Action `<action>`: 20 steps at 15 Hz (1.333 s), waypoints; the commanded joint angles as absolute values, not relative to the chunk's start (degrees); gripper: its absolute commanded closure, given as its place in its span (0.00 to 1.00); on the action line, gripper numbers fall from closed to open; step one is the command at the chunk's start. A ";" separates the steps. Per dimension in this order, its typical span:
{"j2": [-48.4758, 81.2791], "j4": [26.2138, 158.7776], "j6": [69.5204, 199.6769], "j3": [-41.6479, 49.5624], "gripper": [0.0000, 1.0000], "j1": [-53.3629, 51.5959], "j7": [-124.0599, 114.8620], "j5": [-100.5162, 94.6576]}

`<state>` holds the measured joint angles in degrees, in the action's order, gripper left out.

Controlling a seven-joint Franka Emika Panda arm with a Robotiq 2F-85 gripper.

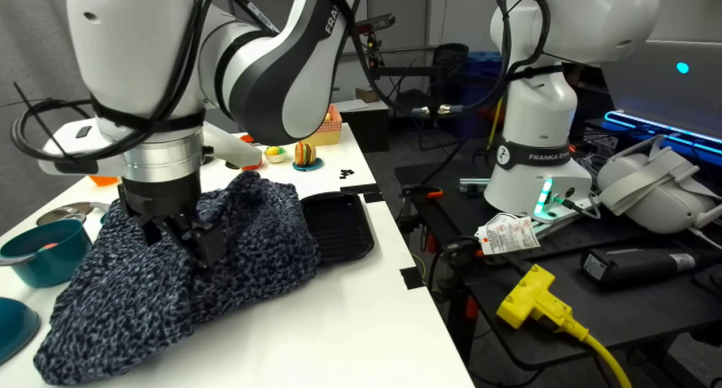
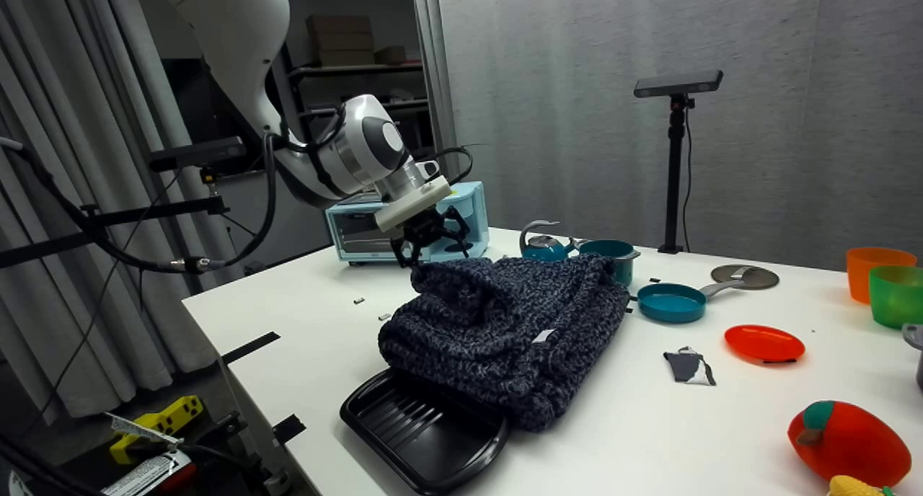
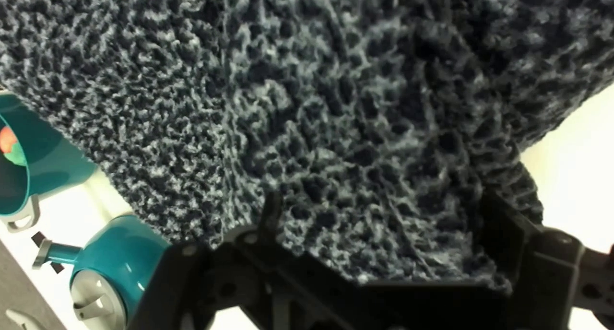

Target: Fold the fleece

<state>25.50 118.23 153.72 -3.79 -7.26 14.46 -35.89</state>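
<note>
Poised with black, two-fingered gripper [image 1: 179,250] parted wide over rumpled, fuzzy, speckled navy-black fleece [image 1: 169,289] on flat white tabletop [image 1: 350,331], just beside ribbed black tray [image 2: 433,442]; with bare room between fleece and table edge [image 1: 435,320].

I am seeing a black tray [image 2: 425,442] lying near the edge of the white bench [image 2: 613,449]. A blue pan [image 2: 669,303] is resting near a round lid [image 2: 761,277], and a red plate [image 2: 763,342] is lying close by. An orange cup [image 2: 867,271] and a green cup [image 2: 898,298] are standing near each other. A kettle [image 2: 546,251] is sitting just beside a pot [image 2: 613,251]. A burger [image 1: 305,154] is sitting on a blue plate [image 1: 316,164].
</note>
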 commanded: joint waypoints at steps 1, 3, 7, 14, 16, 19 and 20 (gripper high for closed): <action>26.93 116.94 154.12 -3.98 0.19 -7.19 16.60 -34.58; 27.06 116.76 154.00 -3.48 0.44 -7.71 15.99 -35.47; 24.50 117.19 153.75 -1.73 0.75 -8.13 14.99 -38.15; 19.11 115.13 155.10 4.37 0.99 -5.91 16.35 -53.80; 18.53 114.14 155.42 5.62 0.98 -4.73 15.96 -59.86; 19.71 111.33 154.79 10.74 0.98 -6.46 11.32 -70.76; 20.13 110.71 153.94 11.62 0.69 -6.67 10.25 -73.58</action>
<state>19.02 113.60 154.78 8.35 -5.76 13.66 -64.85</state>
